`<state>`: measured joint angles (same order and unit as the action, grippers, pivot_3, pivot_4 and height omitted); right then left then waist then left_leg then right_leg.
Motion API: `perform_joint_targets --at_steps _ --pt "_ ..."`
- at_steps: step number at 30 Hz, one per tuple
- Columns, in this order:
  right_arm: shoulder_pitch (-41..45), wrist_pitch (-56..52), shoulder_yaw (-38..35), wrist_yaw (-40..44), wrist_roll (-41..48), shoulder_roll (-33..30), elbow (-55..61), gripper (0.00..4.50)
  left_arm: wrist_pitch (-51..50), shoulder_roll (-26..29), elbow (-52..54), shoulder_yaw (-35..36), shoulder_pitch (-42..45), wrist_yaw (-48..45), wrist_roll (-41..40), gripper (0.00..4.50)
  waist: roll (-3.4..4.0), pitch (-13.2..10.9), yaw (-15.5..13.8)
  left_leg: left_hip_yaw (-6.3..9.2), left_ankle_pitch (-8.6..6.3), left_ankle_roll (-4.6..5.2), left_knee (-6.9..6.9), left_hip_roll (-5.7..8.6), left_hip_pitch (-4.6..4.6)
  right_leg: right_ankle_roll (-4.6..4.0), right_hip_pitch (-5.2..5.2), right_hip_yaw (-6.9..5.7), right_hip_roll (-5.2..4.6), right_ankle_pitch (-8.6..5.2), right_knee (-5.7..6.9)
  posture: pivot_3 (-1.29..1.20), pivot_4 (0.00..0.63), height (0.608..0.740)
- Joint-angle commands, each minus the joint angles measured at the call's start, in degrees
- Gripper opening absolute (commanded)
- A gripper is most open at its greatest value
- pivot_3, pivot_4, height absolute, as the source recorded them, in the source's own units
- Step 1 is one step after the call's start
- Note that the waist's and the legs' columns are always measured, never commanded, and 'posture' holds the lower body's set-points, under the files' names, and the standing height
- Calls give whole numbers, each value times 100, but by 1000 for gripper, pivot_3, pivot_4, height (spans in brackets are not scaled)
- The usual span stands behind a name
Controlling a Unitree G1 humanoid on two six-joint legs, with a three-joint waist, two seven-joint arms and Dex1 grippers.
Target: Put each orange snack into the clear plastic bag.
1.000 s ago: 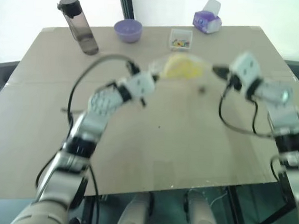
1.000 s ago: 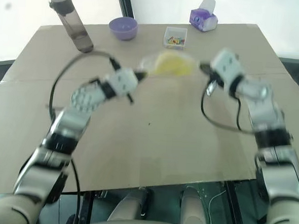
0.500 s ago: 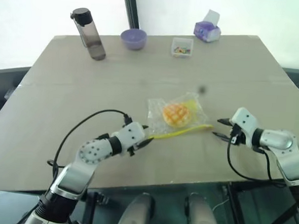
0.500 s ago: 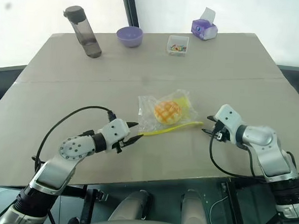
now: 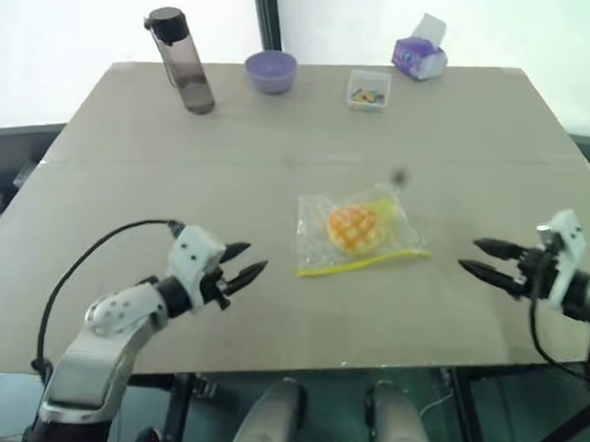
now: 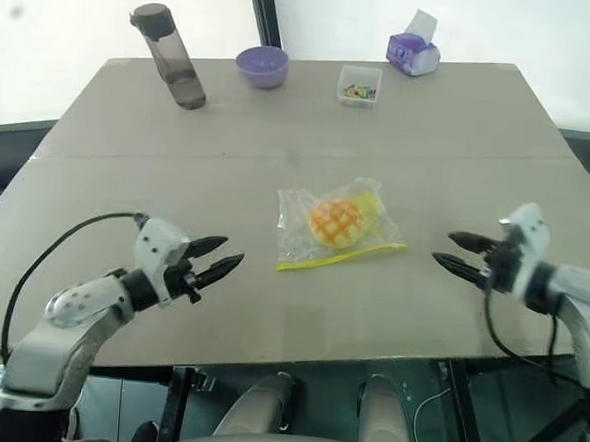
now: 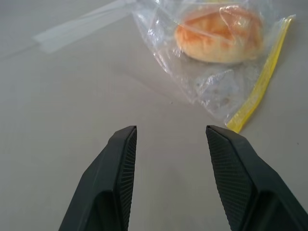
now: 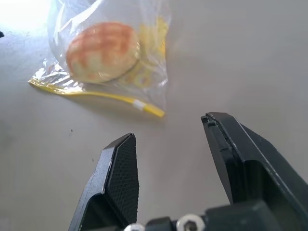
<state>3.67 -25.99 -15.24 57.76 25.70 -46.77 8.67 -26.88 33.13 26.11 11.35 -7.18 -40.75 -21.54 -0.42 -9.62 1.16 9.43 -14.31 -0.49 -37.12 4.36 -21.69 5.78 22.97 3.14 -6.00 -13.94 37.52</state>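
The orange snack (image 5: 353, 228), a round bun with a grid top, lies inside the clear plastic bag (image 5: 389, 226) flat on the table's middle. The bag's yellow seal strip (image 5: 362, 264) runs along its near edge. In the wrist views the bun (image 7: 219, 33) (image 8: 102, 51) shows through the crinkled film. My left gripper (image 5: 244, 264) hovers open to the left of the bag, apart from it. To the bag's right my right gripper (image 5: 481, 259) is open too, holding nothing.
Along the brown table's (image 5: 127, 191) far edge stand a dark water bottle (image 5: 179, 60), a purple bowl (image 5: 270, 72), a small clear box of colourful bits (image 5: 367, 89) and a purple tissue pack (image 5: 419, 55). A dark spot (image 5: 399, 176) marks my left eye camera's lens.
Both grippers let go of the bag's ends, opened and drew back outward, left to the left, right to the right. The bag with the bun now lies on the table.
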Motion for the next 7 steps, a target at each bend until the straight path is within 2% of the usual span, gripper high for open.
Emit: perform_joint_targets --at_steps 1,7 --pt "-76 207 -337 107 121 -93 -32 2493 -102 37 319 378 -128 58 -340 2398 0 0 -10 -2 0 0 0 0 0 0 0 0 0 0 2 0 150 740" --pt "-133 308 -472 140 245 -64 -119 2493 -305 92 463 493 -242 242 -432 2398 1 0 -28 -9 0 0 -3 0 1 1 -1 4 0 0 2 0 150 740"
